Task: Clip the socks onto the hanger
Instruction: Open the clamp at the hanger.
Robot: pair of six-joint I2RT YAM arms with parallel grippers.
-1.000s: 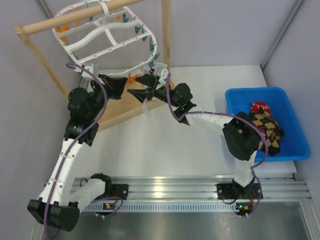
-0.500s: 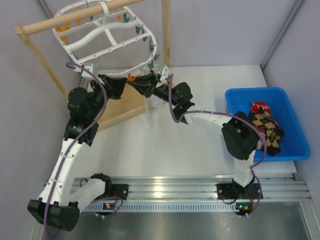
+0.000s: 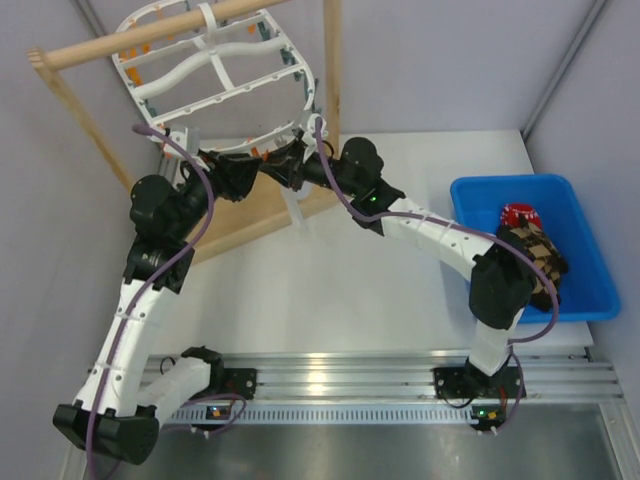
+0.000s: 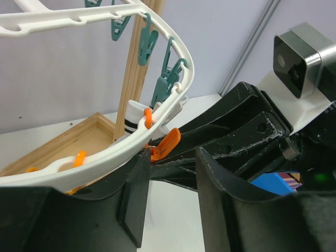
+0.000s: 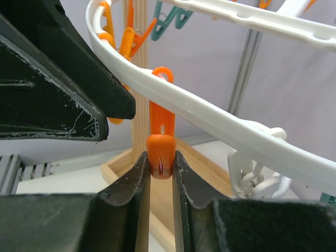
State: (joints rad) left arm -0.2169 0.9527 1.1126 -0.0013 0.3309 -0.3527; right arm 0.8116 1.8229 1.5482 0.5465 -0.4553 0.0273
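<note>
Noted at the near rim of the hanger [image 5: 210, 118]: orange clip [image 5: 159, 149] pinched by its tail in the right claw [image 5: 160, 165], pads pressed flat on both sides. Left claw [image 4: 170, 178] just under the same rim, jaws apart, nothing seen between them. White sock [image 4: 132, 118] with dark cuff bands dangling just behind the rim, beside that clip; whether already bitten by it, cannot tell. More socks [image 3: 535, 255] in a blue bin [image 3: 470, 195], well right of the hanger. Likely handling: sock light, limp, easily bunched, best taken at the thicker cuff. Clip stiff, springy, smooth plastic; squeeze squarely on the tail or risk slipping. Hanger light, free to swing; steady before feeding cloth.
</note>
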